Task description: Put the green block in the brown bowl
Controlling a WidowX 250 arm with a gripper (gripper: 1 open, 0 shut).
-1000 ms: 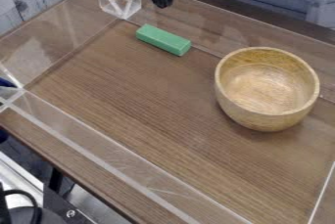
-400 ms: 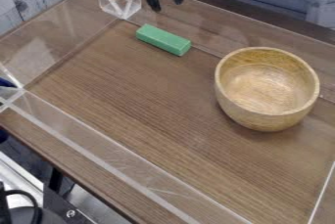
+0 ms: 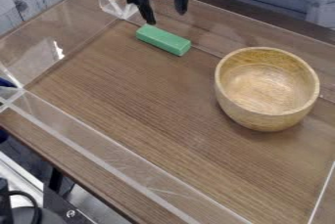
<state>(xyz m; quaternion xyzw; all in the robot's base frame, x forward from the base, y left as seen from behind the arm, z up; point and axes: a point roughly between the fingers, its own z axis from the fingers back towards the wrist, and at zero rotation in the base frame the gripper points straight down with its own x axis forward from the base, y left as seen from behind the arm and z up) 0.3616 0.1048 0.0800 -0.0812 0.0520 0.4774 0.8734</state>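
We can read no text, labels, brand names, numbers or signs anywhere here; every surface we see is plain and unmarked.

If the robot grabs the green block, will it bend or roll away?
Probably neither. The green block looks like a solid bar with flat faces and square edges, so it should stay stiff. Lying flat on the table, it would likely slide rather than roll.

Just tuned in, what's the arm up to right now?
The gripper is open at the far edge of the wooden table, hanging just behind the green block and holding nothing. The block lies flat on the table, untouched. The brown bowl sits empty to the right, well apart from the block. So the pick-up hasn't happened yet.
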